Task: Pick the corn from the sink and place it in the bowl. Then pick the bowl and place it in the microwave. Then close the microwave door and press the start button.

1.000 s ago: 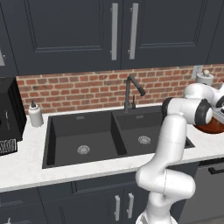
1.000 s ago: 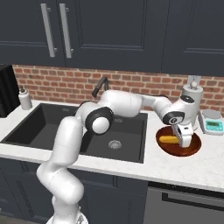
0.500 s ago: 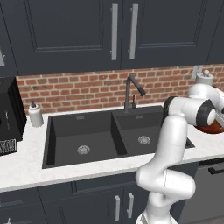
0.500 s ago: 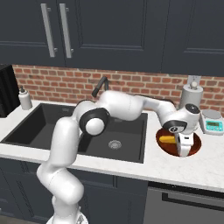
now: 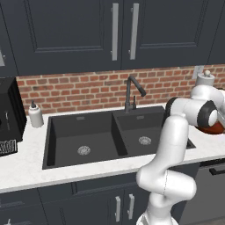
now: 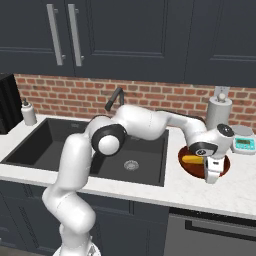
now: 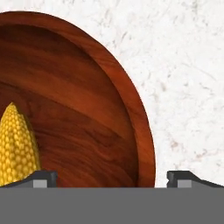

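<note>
With the corn (image 7: 15,144) lying inside the bowl (image 7: 109,70), the released, wide-open jaws straddle the bowl's rim, one tip inside, one over the surface (image 7: 183,65).

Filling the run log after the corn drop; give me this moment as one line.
stage: corn lies in bowl | gripper: open, straddling bowl rim | next: likely grasp rim | sink: no corn
</note>
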### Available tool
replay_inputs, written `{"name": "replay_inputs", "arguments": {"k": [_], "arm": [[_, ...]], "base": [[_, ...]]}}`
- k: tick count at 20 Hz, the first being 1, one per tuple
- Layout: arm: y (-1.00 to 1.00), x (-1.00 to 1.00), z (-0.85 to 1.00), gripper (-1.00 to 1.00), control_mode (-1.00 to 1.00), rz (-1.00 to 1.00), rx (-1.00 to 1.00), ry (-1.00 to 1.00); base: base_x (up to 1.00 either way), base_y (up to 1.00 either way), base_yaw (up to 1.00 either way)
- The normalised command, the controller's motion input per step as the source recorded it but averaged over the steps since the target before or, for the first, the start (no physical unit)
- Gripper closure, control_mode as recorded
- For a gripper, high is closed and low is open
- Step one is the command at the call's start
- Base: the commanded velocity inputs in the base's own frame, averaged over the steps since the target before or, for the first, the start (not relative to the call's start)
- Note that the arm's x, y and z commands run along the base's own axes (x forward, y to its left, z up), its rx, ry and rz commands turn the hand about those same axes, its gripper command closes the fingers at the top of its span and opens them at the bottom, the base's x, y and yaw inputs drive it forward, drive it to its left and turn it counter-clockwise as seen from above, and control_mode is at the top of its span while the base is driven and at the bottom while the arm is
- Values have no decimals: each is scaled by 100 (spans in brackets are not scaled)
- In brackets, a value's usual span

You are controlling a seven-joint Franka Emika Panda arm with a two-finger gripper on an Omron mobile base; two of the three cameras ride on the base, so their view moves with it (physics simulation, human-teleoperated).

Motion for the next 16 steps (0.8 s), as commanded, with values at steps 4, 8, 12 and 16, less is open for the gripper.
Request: {"name": "replay_inputs", "arguments": {"k": [4,8,12,16], "arm": [[0,0,-26,-100,-100,0,0,0],[0,0,-24,-100,-100,0,0,0],[0,4,-26,-100,-100,0,0,0],[0,17,-26,-100,-100,0,0,0]], "base": [[0,0,0],[0,0,0],[0,0,0],[0,0,0]]}}
